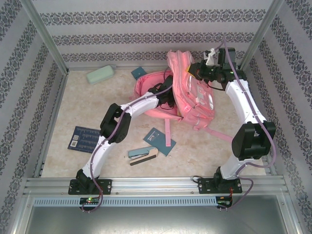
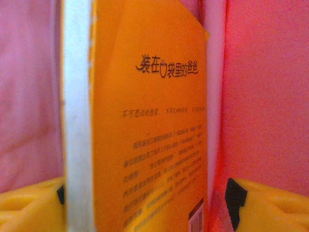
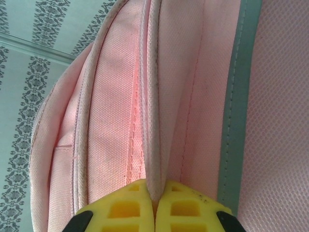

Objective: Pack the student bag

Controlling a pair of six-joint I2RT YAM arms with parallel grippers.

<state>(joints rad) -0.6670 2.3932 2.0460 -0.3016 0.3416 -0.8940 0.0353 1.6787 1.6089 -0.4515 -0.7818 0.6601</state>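
Sprawling across the rear middle of the table point(image 1: 68, 109), the student bag point(image 1: 197, 95) has its right part lifted upright, with its top edge close to the back wall point(image 1: 146, 36) (little room behind it). The left half of the table lies mostly bare.

The right end effector point(image 1: 202, 69) is clamped tight on a raised fold of the bag's pink fabric; in its wrist view the yellow fingers point(image 3: 123, 208) press together with the seam pinched between them.

The left end effector point(image 2: 145, 198) sits inside the bag, its jaws spread wide. An orange book point(image 2: 149, 121) stands on edge between them, and the right pad is clear of its cover.

Near the left front lies a dark blue booklet point(image 1: 84, 138), well apart from the bag. A mint pencil case point(image 1: 100, 74) rests by the back edge. A teal notebook point(image 1: 159, 140) lies in front of the bag, with a stapler point(image 1: 143, 155) just beside its near corner.
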